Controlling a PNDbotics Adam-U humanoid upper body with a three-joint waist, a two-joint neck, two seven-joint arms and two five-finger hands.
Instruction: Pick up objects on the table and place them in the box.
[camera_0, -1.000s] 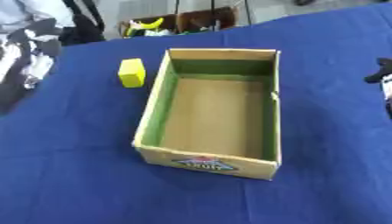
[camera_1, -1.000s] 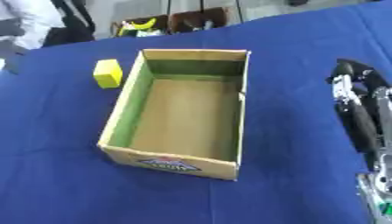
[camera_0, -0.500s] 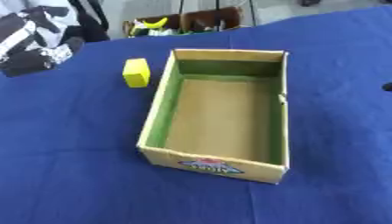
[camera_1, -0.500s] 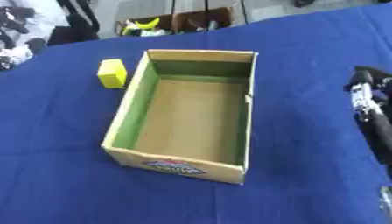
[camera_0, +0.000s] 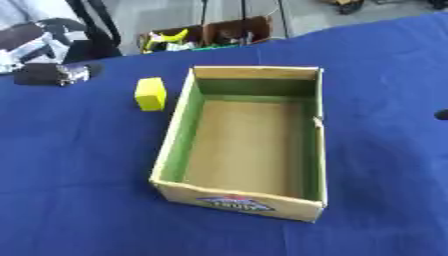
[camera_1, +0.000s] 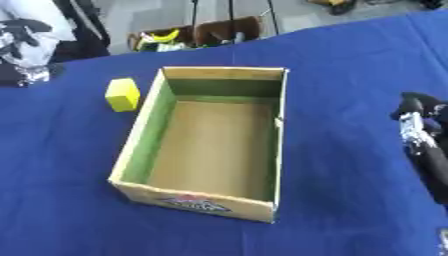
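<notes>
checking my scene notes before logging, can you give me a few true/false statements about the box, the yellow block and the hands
1. The box holds nothing. True.
2. The yellow block lies inside the box. False: it stands on the blue cloth outside the box's left wall.
3. The right hand is over the box. False: it shows at the right edge, off the box.
4. The left hand is at the far left, apart from the block. True.
5. The box lies on its side. False: it sits upright, open side up.
</notes>
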